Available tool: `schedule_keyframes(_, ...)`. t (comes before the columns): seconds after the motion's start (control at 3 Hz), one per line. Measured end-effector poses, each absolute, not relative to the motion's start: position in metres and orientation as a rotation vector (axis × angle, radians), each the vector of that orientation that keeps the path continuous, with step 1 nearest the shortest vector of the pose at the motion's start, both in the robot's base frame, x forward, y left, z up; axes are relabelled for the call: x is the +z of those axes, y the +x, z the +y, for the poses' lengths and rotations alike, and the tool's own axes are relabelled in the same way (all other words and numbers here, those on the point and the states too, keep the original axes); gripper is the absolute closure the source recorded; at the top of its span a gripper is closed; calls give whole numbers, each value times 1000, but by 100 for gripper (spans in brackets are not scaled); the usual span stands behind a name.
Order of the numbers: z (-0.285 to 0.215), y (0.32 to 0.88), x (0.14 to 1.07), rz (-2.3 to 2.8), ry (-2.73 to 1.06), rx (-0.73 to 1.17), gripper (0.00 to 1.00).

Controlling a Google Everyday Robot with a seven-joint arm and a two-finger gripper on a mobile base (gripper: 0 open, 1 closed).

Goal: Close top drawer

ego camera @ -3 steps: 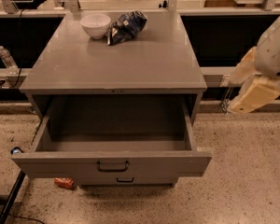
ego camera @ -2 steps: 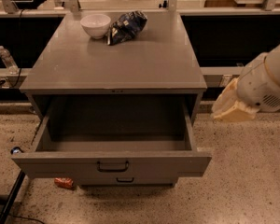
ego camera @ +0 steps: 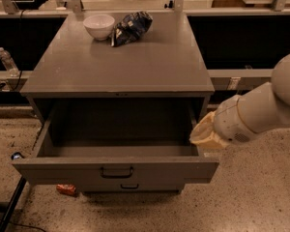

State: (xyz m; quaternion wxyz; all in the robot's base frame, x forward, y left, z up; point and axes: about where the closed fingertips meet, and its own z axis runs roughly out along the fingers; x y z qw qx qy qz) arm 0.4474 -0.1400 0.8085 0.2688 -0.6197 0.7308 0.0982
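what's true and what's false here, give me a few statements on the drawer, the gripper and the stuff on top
1. The top drawer is pulled open. True.
2. The bowl sits inside the drawer. False: it stands on the cabinet top.
3. The gripper is at the drawer's side on the picture's right, near its front. True.
4. The bag lies on the floor. False: it lies beside the bowl on the cabinet top.
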Motion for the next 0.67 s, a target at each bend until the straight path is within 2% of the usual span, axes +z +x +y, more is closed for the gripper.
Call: schedule_keyframes(0.67, -135, 438, 791, 1989, -1643, 284, 100)
